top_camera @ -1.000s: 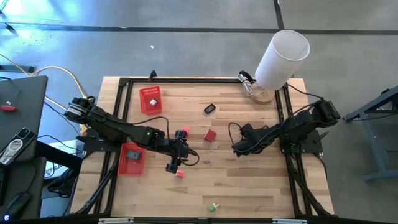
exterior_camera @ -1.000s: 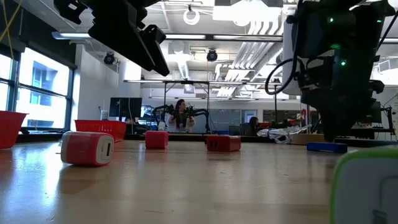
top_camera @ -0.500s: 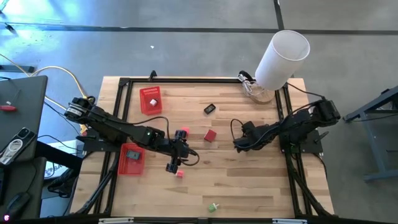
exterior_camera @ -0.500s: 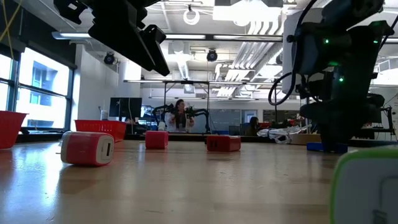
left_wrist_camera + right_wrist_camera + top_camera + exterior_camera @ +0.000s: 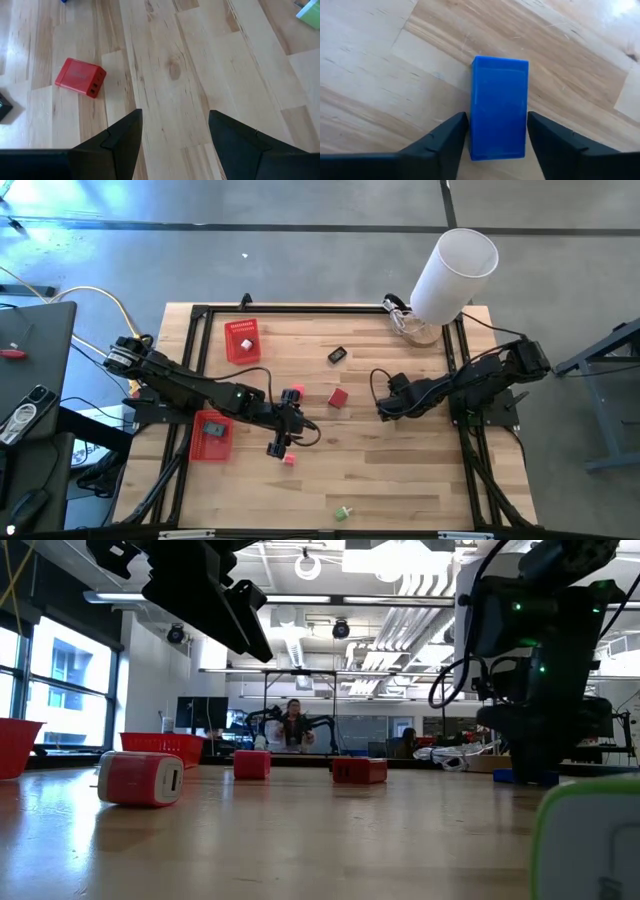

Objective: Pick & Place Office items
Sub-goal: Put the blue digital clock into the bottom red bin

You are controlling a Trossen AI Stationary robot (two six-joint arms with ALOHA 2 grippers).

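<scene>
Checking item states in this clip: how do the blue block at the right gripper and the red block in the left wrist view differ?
The blue block lies between the right gripper fingers; the red block lies apart from the left gripper, whose open fingers frame bare wood. Blue shows a plain face; red shows dark slots on one end. Both rest flat on the table.

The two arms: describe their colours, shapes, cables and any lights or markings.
Both arms are dark, nearly black, built of jointed segments. The left arm has a silvery ribbed part at its base end and a black cable looping near its wrist. The right arm trails a looping black cable and shows small green lights in the low view. The left gripper and right gripper each have two flat, dark, wedge-shaped fingers.
</scene>
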